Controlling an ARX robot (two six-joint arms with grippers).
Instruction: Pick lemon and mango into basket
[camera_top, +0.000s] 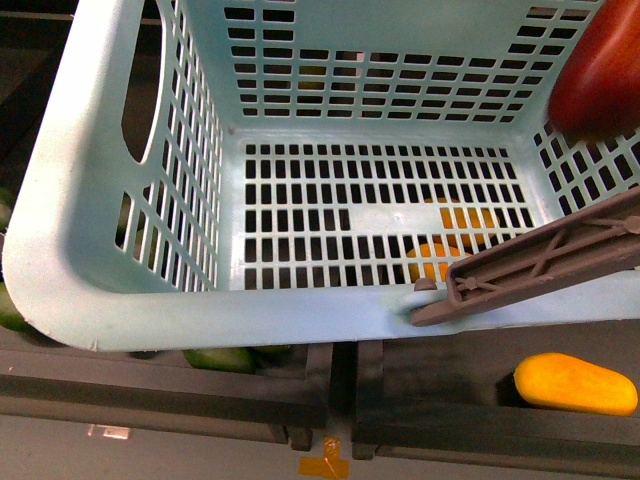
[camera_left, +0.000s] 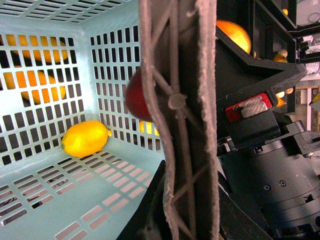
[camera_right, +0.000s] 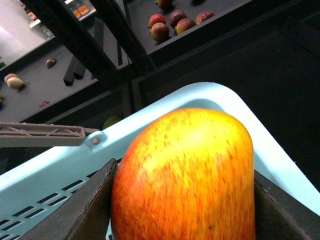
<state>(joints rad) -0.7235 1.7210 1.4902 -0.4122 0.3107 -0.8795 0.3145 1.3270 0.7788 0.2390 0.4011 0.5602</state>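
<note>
Handle: brown-grey arched plastic handle (camera_top: 540, 262) lies across the near rim of the light turquoise slotted plastic basket (camera_top: 300, 320), closest to you.
Left gripper: the handle crowds its wrist view. You cannot tell whether its fingers are spread or clamped.
Lemon: small bright yellow oval lemon (camera_left: 85, 138) rests on the basket floor against a slotted wall. Count that half done.
Mango: long red-to-orange mango (camera_right: 185, 170) is held between the dark fingers of the right gripper (camera_right: 182, 205), over the rim at the basket's far right corner. It is not yet let go.
Left to do: by my read, you only need to lower the mango inside and release it.
Front view only: no lemon in sight. Orange fruit (camera_top: 455, 235) shows under the floor slots. A yellow-orange oblong fruit (camera_top: 575, 383) sits on the dark shelf (camera_top: 440, 380) below, outside the basket.
Left wrist only: the lemon is inside, and the mango's red end shows behind the handle.
Right wrist only: the grip itself, and red round fruits (camera_right: 172, 22) on a far shelf.
</note>
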